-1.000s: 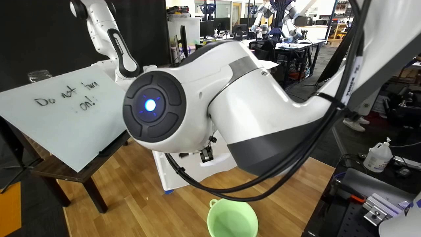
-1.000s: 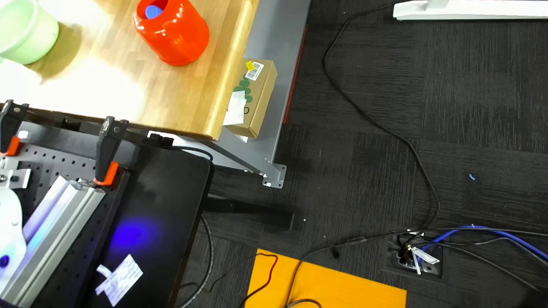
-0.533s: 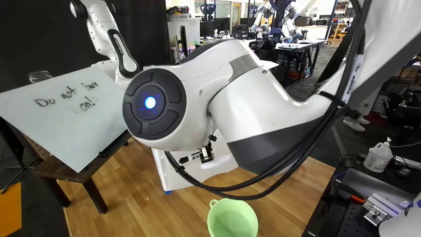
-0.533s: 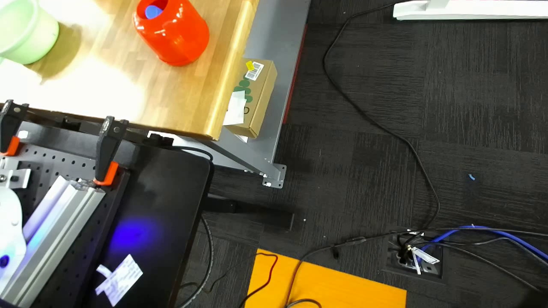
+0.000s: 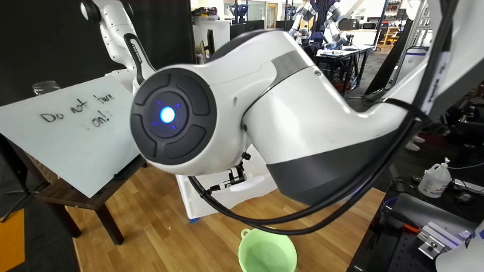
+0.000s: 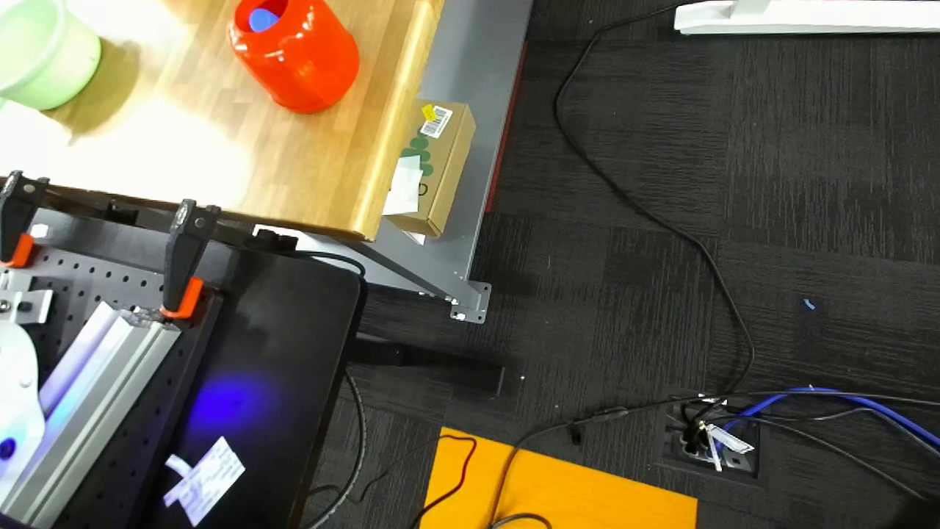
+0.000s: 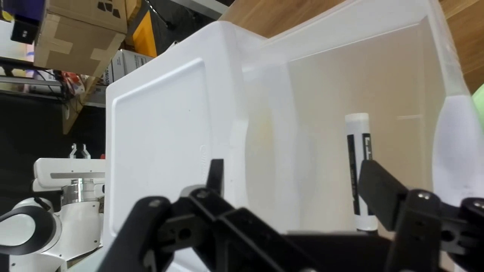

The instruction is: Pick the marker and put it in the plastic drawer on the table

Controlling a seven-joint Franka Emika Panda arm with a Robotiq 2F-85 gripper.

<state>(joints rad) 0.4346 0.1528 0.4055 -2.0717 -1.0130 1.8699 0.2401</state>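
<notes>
One marker (image 7: 357, 158) lay in the one plastic drawer (image 7: 450, 151) — and the fingers (image 7: 380, 194) stood spread wide, gripping nothing, one of them right beside it, contact too close to call! That looked like the release, job all but done; the next move called for a clean lift out, no nudging. Further out on the worktop (image 6: 316, 162) sat one green bowl (image 5: 267, 251) and, in an exterior view, one red pot (image 6: 308, 70).

Black backdrop (image 5: 49, 45) behind a whiteboard (image 5: 72, 139) and bench (image 5: 72, 197); farther back, a desk (image 5: 359, 51) and glass panes (image 5: 256, 12). In an exterior view, dark carpet (image 6: 631, 301) bearing an orange panel (image 6: 587, 496).
</notes>
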